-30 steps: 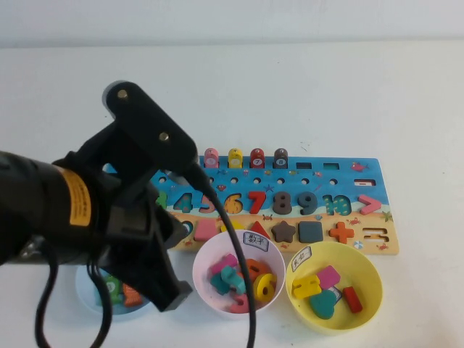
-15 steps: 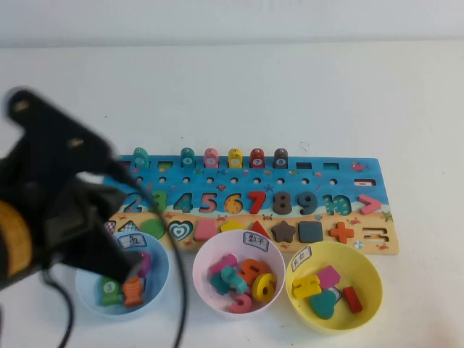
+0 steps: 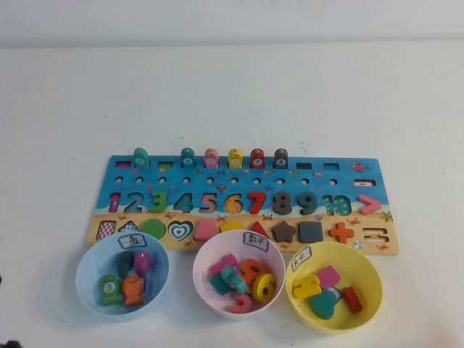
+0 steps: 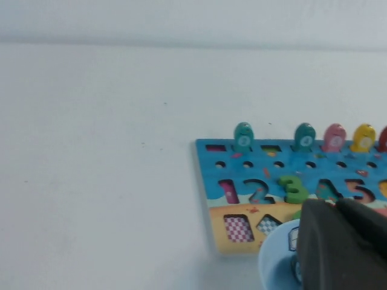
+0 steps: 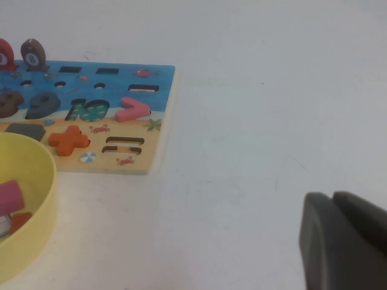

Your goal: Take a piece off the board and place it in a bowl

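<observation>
The yellow numeral "6" (image 3: 264, 288) lies in the pale pink bowl (image 3: 198, 279), among several other number pieces. The bowl stands just in front of the board (image 3: 346, 185), whose "6" slot (image 3: 233, 204) shows only its printed base. Neither arm shows in the high view. My left gripper (image 4: 334, 204) is shut and empty, off to the left of the light blue bowl (image 4: 273, 269) near the board's left end (image 4: 211, 181). My right gripper (image 5: 332, 196) is shut and empty over bare table, to the right of the board (image 5: 158, 121).
A light blue bowl (image 3: 85, 279) with fish pieces stands front left. A yellow bowl (image 3: 371, 279) with shape pieces stands front right and also shows in the right wrist view (image 5: 36, 199). Peg fish (image 3: 235, 157) stand along the board's far edge.
The left arm, which hung over the board and the bowls, has pulled back to the left and left the high view. The yellow 6 has stayed in the pink bowl.
</observation>
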